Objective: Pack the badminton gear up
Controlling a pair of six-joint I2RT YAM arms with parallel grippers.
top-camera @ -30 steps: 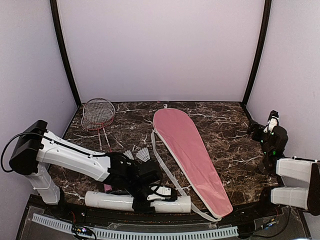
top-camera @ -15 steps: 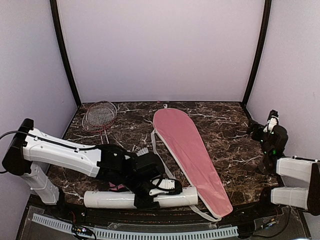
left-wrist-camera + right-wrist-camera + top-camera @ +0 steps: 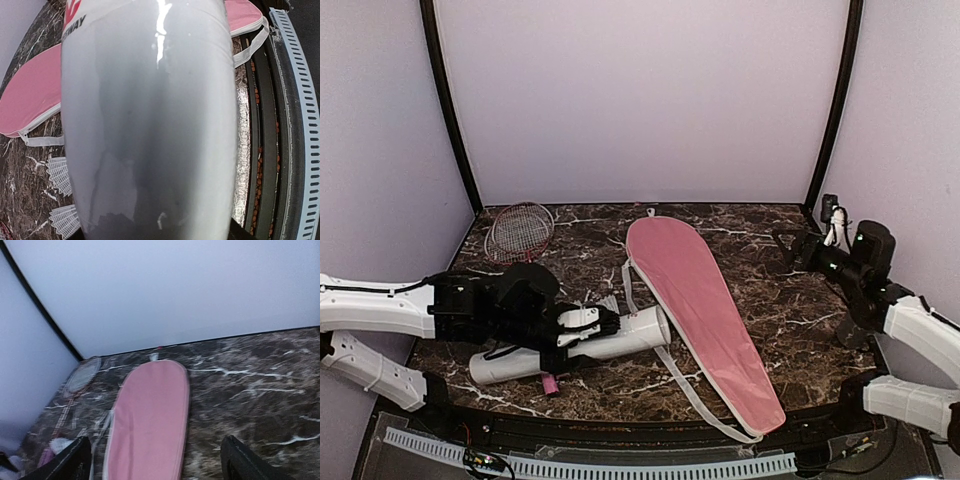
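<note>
The left gripper (image 3: pixel 582 330) is clamped around the white tube (image 3: pixel 635 332), which is held slanted at 7 o'clock above the table (image 3: pixel 770 305), just beside the pink bag (image 3: pixel 695 300). The right gripper (image 3: pixel 778 252) hovers at 3 o'clock, jaws spread, holding nothing. The rackets (image 3: pixel 517 228) lie at 10 o'clock.

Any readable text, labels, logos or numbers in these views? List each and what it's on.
"EWAY": dark print on the white tube, at the top left of the left wrist view; the start of the word is cut off.
The red mark above it: partly out of view, unreadable.
On the pink bag and the rackets: no text visible.
</note>
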